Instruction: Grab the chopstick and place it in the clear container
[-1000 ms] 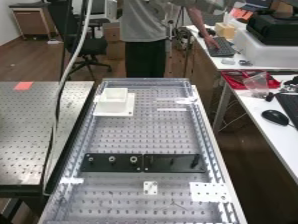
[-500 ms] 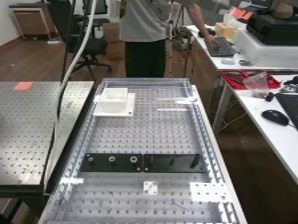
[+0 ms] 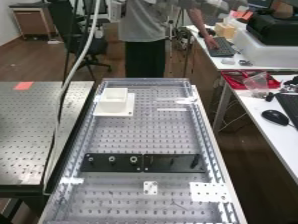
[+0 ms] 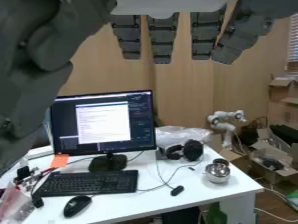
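Observation:
In the wrist view the hand (image 4: 161,37) is about half open, its fingers partly curled, with nothing between them and the thumb. A square whitish container (image 3: 114,95) stands on a white plate (image 3: 128,111) at the far left of the perforated bench; I cannot tell whether it is the clear one. To its right lie two thin pale strips, a nearer one (image 3: 171,109) and a farther one (image 3: 170,99). Whether either is the chopstick I cannot tell.
Black blocks (image 3: 174,163) cross the bench, with a white perforated plate (image 3: 208,192) nearer. Clear side rails edge it. A pale hose (image 3: 65,85) hangs at left. In the wrist view, a desk (image 4: 159,192) holds a monitor (image 4: 102,122), keyboard (image 4: 86,183) and metal bowl (image 4: 217,171).
In the high view the upper part of the hanging hose has swung to the right. The container, pale strips and black blocks have stayed where they were.

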{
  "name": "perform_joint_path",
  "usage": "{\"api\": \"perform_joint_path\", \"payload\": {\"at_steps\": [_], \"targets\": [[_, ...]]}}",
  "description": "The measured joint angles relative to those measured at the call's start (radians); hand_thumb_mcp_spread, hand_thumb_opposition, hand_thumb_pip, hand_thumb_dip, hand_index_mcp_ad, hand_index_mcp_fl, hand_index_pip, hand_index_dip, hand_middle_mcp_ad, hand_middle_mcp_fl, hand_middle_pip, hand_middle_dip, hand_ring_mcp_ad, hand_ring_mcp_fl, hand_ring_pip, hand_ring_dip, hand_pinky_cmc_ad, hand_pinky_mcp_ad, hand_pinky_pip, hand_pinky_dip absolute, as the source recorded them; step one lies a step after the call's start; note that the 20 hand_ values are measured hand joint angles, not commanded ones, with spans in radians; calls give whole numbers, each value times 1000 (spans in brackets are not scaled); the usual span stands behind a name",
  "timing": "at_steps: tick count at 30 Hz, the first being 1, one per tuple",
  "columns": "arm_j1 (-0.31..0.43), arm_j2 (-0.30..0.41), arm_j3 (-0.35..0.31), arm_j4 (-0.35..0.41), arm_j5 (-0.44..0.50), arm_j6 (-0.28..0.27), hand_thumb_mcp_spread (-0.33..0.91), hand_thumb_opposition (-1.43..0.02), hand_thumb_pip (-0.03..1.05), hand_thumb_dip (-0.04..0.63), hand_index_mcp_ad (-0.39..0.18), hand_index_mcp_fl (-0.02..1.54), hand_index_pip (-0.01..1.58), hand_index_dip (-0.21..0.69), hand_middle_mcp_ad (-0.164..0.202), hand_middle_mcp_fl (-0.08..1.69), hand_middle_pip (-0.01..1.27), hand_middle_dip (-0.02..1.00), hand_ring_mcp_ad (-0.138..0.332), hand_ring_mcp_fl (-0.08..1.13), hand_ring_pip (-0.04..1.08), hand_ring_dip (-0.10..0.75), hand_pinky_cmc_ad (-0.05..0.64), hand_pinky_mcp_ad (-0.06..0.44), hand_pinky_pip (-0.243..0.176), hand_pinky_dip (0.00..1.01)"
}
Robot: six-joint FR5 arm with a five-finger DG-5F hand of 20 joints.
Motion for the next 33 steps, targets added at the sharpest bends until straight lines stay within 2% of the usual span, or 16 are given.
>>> {"api": "perform_joint_path", "payload": {"at_steps": [5,10,16,22,27,33], "targets": [[6,4,-4,3,37,1,-45,-803,602,-24,-24,23,66,154,94,-10,134,171,220,0,79,35,340,185,-126,190],[5,7,-8,5,-1,-3,-45,-803,602,-24,-28,23,66,154,87,-10,134,171,216,0,79,35,340,185,-126,188],[12,8,-7,0,49,3,-45,-803,602,-24,-23,23,66,154,93,-7,133,171,216,0,79,35,340,185,-126,190],[5,7,-7,-1,0,7,-45,-803,602,-24,-33,23,66,154,84,-10,133,171,215,0,79,35,340,183,-122,188],[2,16,-14,-9,39,13,-44,-803,600,-24,-14,23,66,154,91,-10,133,171,215,0,79,35,340,185,-122,190],[-16,62,-42,-21,-63,40,-44,-803,600,-24,-23,19,66,154,84,-10,133,171,218,2,79,35,340,185,-126,188]]}}
